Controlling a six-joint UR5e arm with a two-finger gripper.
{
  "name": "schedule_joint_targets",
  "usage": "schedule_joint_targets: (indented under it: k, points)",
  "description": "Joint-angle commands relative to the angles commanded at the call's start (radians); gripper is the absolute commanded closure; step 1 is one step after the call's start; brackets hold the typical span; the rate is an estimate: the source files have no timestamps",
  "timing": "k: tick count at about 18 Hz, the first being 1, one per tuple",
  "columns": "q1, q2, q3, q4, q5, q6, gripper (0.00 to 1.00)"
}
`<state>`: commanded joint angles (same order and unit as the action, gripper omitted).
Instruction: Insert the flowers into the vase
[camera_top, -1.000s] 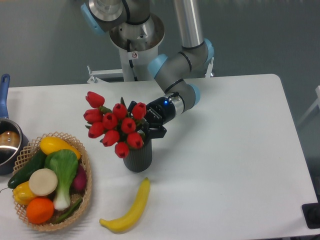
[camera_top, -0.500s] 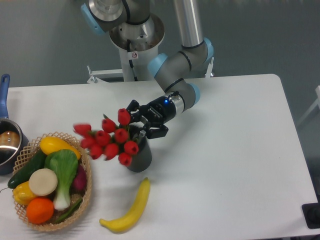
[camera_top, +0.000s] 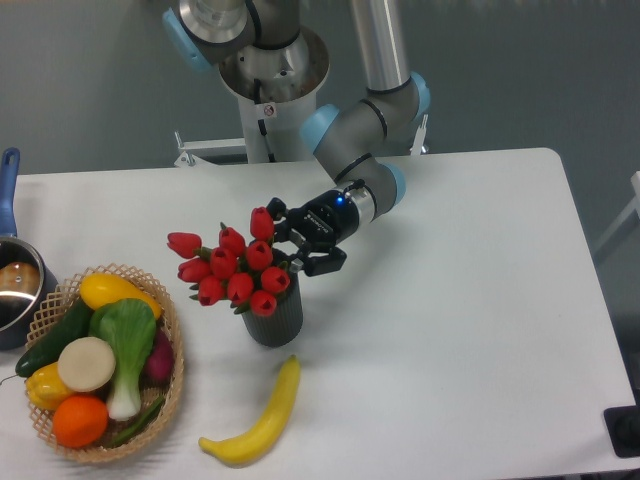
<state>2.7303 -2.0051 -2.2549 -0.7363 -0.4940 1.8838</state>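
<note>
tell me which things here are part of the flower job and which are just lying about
Part of the job:
- flowers, red tulips
- vase, dark and ribbed
- gripper

Just lying about:
- banana
- basket of vegetables and fruit
- pot at the left edge

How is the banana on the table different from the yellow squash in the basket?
The banana lies alone on the bare table, while the yellow squash sits in the woven basket among other produce. The banana is long, thin and curved; the squash is shorter and plumper. Both are yellow.
</note>
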Motion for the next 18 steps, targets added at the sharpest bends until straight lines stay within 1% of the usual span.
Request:
schedule_joint_targets:
  k: [2,3,5,7,8,10,11,12,14,15,16,18]
  points:
    - [0.029,0.049,-0.008,-0.002,0.03,-0.034,0.0]
    - [0.054,0.08,-0.003,-0.002,0.078,-0.069,0.0]
    - [0.119,0.141,0.015,-0.002,0.208,-0.133,0.0]
    - [0.172,0.192,0.02,-0.002,0.309,-0.205,0.0]
    - [0.207,0.236,0.032,-0.002,0.363,-0.218,0.0]
    - [0.271,0.279,0.055,-0.003,0.446,-0.239,0.0]
    - [0.284,0.295,0.052,-0.005,0.469,-0.28,0.0]
    - [0.279,0.319,0.029,-0.003,0.476,-0.299,0.0]
    - [0.275,0.361,-0.011,-0.005,0.48,-0.301,0.0]
    - [0.266,0.37,-0.024,-0.003,0.483,-0.298,0.0]
    - [0.246,0.368,-0.019,-0.005,0.483,-0.299,0.0]
    - [0.244,0.364,-0.04,-0.003,0.482,-0.278,0.0]
